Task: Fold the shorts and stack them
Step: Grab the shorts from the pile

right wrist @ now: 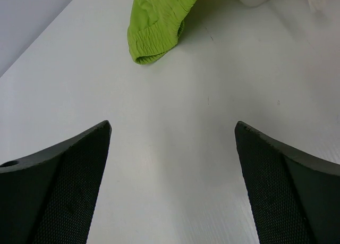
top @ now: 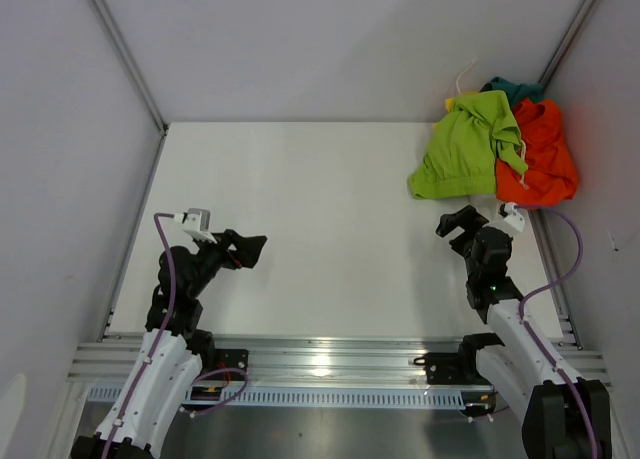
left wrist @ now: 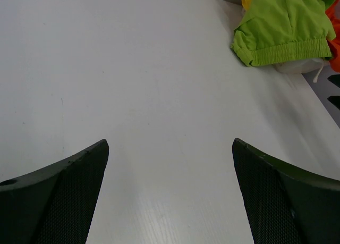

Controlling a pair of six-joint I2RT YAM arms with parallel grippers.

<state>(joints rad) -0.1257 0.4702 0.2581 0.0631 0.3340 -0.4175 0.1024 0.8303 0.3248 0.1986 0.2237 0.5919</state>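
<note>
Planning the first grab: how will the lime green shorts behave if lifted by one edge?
Probably floppy: the lime green shorts lie crumpled in soft folds. Likely light, being thin cloth. A white drawstring at their edge might dangle or snag the orange shorts alongside.

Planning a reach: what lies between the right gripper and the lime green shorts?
Only bare table separates right gripper from lime green shorts, in the right wrist view.

I could read nothing: no lettering, brand, number or sign showed on the shorts [top: 470, 149], on the table [top: 320, 229], or on my left gripper [top: 255, 249] and right gripper [top: 455, 229].
</note>
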